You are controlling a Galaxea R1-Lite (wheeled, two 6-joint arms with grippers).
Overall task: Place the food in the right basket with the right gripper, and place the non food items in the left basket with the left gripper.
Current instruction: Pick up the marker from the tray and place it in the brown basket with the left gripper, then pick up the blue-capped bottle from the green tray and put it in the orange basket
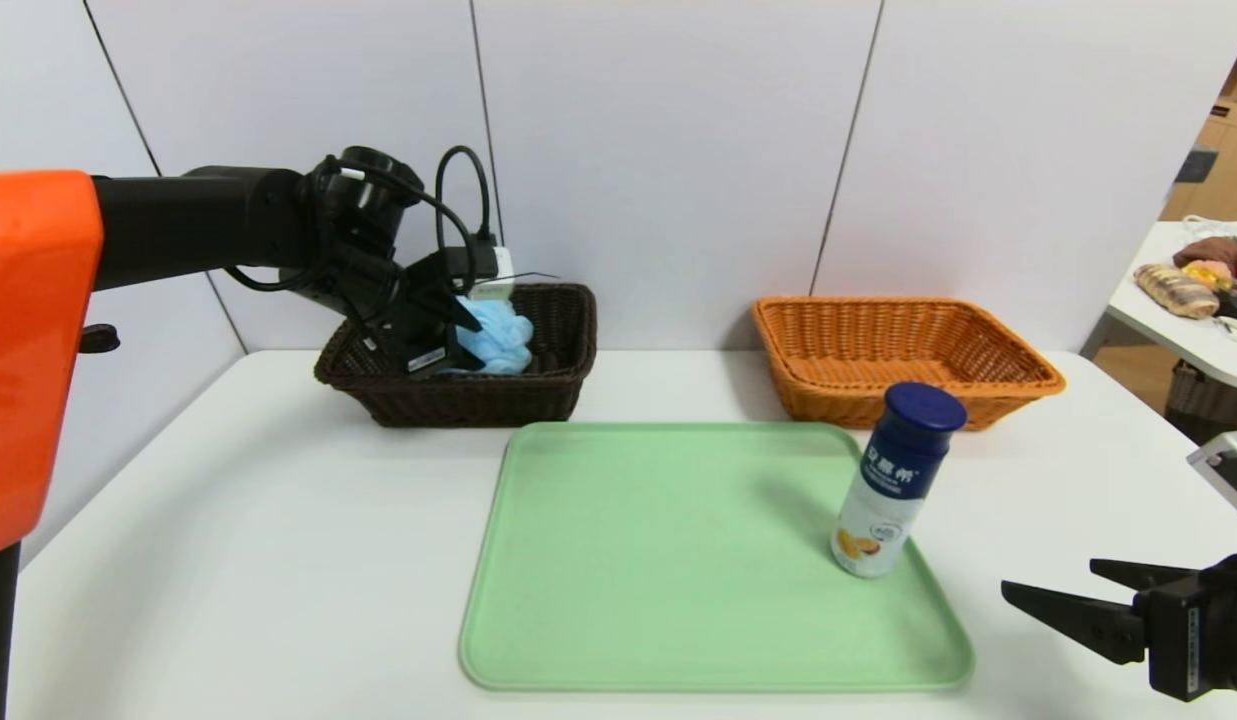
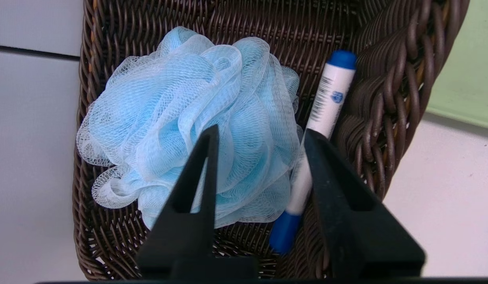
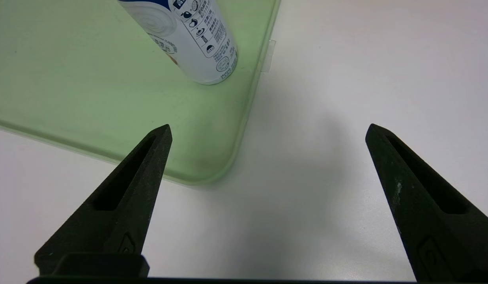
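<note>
Over the dark brown left basket (image 1: 478, 400) my left gripper (image 1: 468, 345) points down, its fingers apart and holding nothing. Inside the left basket (image 2: 386, 98) the light-blue mesh sponge (image 2: 180, 110) covers part of the floor. Beside it the white marker (image 2: 326, 106) with a blue cap lies along the wall, next to one finger of the left gripper (image 2: 260, 132). The sponge (image 1: 498, 335) also shows in the head view. The blue-capped bottle (image 1: 893, 480) stands on the green tray (image 1: 658, 560). My right gripper (image 1: 1053, 578) hovers wide open over the table, to the right of the tray. The orange right basket (image 1: 908, 350) holds nothing.
In the right wrist view the bottle's base (image 3: 196, 35) stands near the tray's (image 3: 70, 79) corner, ahead of the right gripper (image 3: 268, 128). A second white table (image 1: 1193, 340) with several food items stands at the far right.
</note>
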